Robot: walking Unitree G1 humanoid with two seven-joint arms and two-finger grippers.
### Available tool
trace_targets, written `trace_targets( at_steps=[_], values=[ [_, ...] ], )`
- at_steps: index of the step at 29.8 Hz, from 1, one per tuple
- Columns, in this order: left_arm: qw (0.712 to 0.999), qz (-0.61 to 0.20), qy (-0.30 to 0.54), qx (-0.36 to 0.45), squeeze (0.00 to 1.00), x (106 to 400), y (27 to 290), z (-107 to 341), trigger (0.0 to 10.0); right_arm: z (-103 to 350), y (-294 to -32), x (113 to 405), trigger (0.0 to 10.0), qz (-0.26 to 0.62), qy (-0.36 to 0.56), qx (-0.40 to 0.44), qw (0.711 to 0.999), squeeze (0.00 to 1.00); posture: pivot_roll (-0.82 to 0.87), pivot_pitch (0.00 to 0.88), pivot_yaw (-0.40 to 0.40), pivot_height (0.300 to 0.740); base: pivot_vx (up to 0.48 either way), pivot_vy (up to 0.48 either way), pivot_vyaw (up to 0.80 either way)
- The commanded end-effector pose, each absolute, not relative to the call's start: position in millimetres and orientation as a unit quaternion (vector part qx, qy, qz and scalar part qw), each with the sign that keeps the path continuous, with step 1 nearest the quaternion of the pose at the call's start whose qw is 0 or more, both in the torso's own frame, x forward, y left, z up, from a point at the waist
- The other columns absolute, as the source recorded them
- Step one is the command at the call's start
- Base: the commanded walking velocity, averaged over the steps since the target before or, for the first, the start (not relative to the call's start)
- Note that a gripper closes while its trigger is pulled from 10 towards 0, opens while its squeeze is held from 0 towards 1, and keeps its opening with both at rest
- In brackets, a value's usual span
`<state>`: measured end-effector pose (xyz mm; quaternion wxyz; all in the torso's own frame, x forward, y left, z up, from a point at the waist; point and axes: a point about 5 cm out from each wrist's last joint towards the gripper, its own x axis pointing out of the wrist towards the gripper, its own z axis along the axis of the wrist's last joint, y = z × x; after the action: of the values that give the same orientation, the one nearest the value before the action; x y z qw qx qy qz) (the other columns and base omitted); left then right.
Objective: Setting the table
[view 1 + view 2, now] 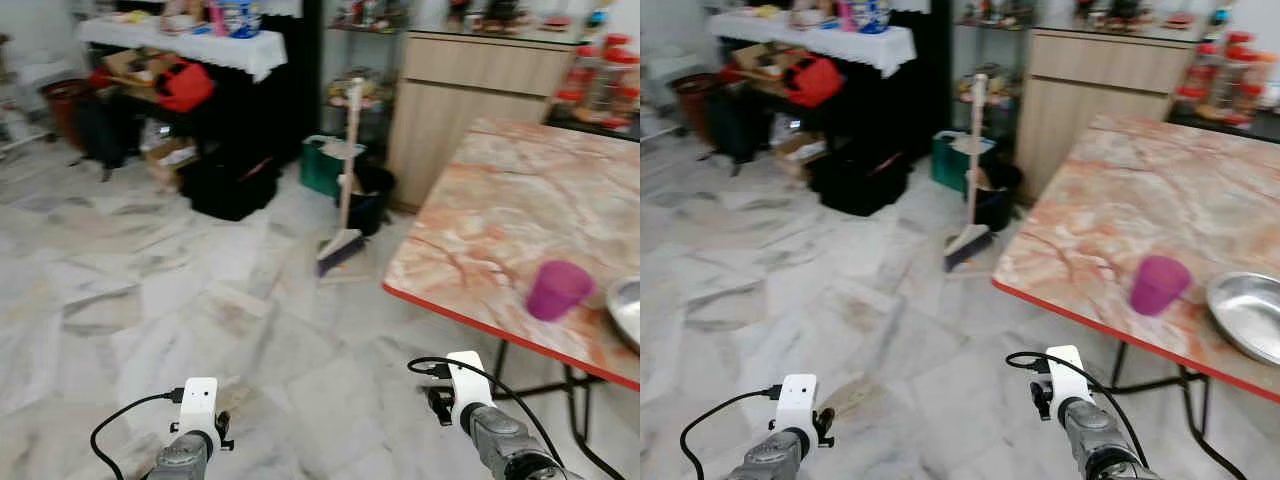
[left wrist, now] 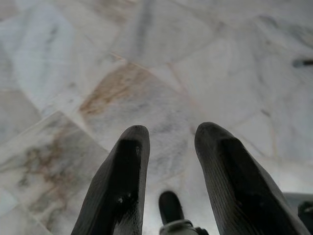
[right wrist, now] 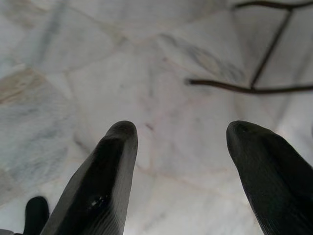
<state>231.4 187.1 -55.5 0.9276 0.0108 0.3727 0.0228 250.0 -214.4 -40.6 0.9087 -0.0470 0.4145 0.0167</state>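
Note:
A purple plastic cup (image 1: 556, 290) stands near the front edge of a marble-patterned table (image 1: 520, 200) with a red rim, on my right. Beside the cup lies a shallow metal bowl (image 1: 1252, 316). Both arms hang low at the bottom of the head views, over the floor and short of the table. In its wrist view my left gripper (image 2: 168, 134) is open with only floor tiles beyond its fingers. My right gripper (image 3: 182, 129) is open wider, also above bare tiles, with the table's dark leg frame (image 3: 259, 63) lying past it.
A broom (image 1: 345, 190) leans upright by a black bin and a green box, left of the table. A wooden cabinet (image 1: 470, 90) stands behind. A cloth-covered side table (image 1: 180, 45) with bags and boxes beneath is at the back left. Marble floor (image 1: 150, 300) spreads ahead.

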Motion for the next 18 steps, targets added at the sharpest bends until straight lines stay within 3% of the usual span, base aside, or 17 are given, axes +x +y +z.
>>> trace_targets(
  at_steps=[1, 18],
  values=[
    [0.925, 0.031, 0.379, 0.013, 0.00, 230.0, 189.2, -56.6, 10.0, -38.5, -214.1, 253.1, 10.0, 0.018, 0.414, -0.054, 0.909, 0.00, -0.03, 0.000, -0.024, 0.740, 0.000, 0.000, -0.70],
    [0.923, 0.031, 0.383, 0.021, 0.00, 225.8, 196.9, -58.0, 10.0, -42.1, -211.1, 249.6, 10.0, -0.002, 0.419, -0.046, 0.907, 0.00, -0.03, 0.000, 0.025, 0.740, 0.000, 0.000, -0.70]
  ],
)
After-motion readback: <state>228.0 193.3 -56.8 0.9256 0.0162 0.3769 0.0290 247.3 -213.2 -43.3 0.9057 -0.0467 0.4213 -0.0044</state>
